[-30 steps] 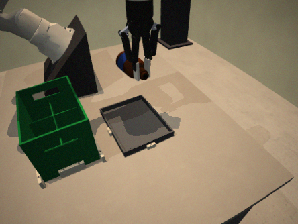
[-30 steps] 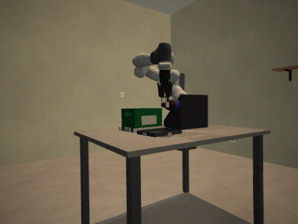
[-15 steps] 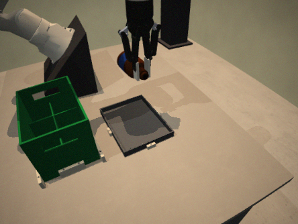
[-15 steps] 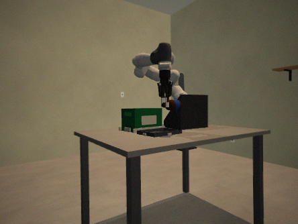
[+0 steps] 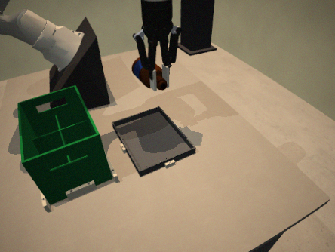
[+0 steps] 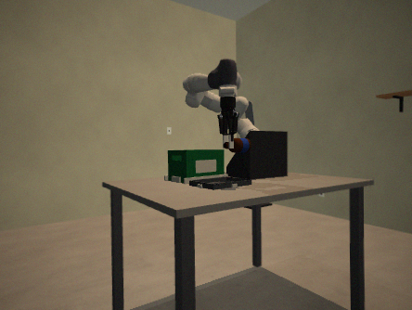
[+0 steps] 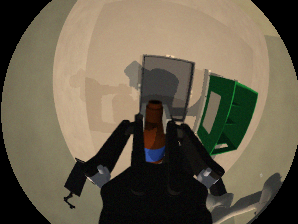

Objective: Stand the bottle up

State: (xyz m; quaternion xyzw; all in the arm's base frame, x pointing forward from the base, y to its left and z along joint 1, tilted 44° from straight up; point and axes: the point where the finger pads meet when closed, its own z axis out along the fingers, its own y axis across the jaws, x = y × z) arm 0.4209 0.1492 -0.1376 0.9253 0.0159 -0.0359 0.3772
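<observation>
Bottle [image 5: 151, 75] shown lifted clear of the table [image 5: 234, 181], carried roughly horizontal with its neck toward the camera and a blue band near its base. Nearest in the top view, the green crate [image 5: 60, 151] is seen with the dark tray [image 5: 180, 133] just beside it, nothing lying in the tray. Farther back and above, the gripper [image 5: 160, 82] is clenched on the bottle near its neck, fingers kept partly apart by the glass. The step in hand is judged to be the carry after pick-up. Next, the bottle must be turned base-down, lowered onto the tray floor, and released only once it is upright and settled.
</observation>
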